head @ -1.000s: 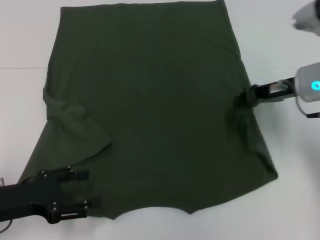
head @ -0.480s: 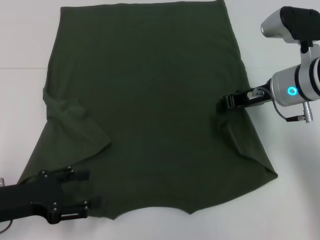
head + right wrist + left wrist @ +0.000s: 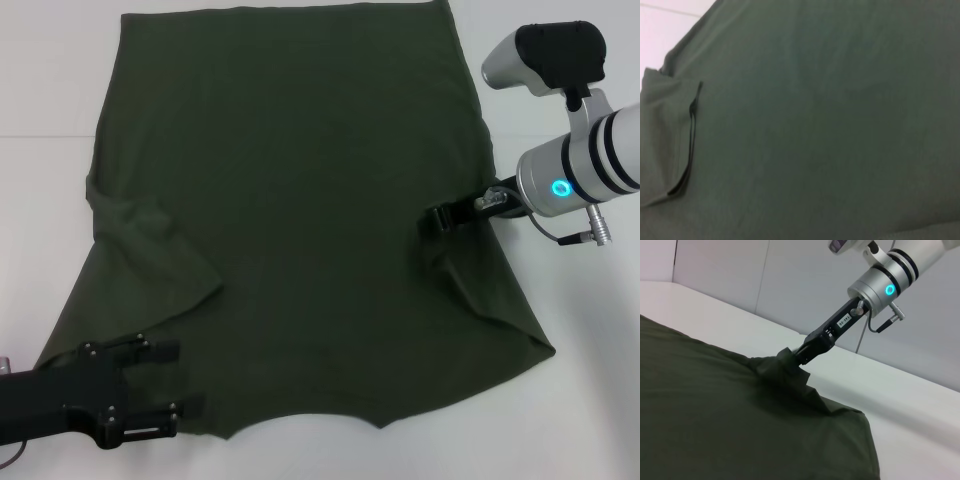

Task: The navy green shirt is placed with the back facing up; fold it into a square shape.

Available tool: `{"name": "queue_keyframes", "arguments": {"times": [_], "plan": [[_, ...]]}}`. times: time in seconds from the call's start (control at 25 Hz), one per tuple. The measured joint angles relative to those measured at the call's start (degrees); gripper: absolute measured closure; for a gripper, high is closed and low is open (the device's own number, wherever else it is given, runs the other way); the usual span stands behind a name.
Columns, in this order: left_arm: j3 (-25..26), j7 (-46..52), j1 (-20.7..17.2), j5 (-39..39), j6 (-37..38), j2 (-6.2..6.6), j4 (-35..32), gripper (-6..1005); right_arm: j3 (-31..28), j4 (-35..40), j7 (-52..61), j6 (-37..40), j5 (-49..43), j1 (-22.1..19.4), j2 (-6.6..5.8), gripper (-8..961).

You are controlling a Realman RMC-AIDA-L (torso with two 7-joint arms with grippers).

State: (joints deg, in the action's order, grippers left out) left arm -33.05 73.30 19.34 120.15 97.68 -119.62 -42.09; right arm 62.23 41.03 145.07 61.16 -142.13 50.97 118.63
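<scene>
Right gripper [image 3: 437, 219] drags pinched sleeve inward since earlier | shirt [image 3: 290, 190] flat on table [image 3: 560, 420] | left gripper [image 3: 165, 385] parked near corner, spread | risk: thin pinch slips, fold skews

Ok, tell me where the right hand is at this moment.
In the head view the right hand is at the robot's right, over the right edge of the navy green shirt, shut on a pinch of fabric there, as the left wrist view shows.
</scene>
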Motion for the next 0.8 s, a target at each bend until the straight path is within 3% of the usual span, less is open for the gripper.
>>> {"name": "queue_keyframes", "arguments": {"times": [0.24, 0.56, 0.8], "plan": [[-0.1, 0.0, 0.0, 0.0, -0.4, -0.11, 0.0, 192, 1.9, 0.0, 0.0, 0.0, -0.2, 0.5, -0.48, 929], [-0.1, -0.1, 0.0, 0.1, -0.6, -0.26, 0.0, 192, 1.8, 0.0, 0.1, 0.2, -0.7, 0.6, -0.25, 921], [-0.1, -0.2, 0.0, 0.2, -0.6, -0.3, 0.0, 192, 0.0, 0.0, 0.1, 0.5, 0.6, 0.5, -0.06, 842]]}}
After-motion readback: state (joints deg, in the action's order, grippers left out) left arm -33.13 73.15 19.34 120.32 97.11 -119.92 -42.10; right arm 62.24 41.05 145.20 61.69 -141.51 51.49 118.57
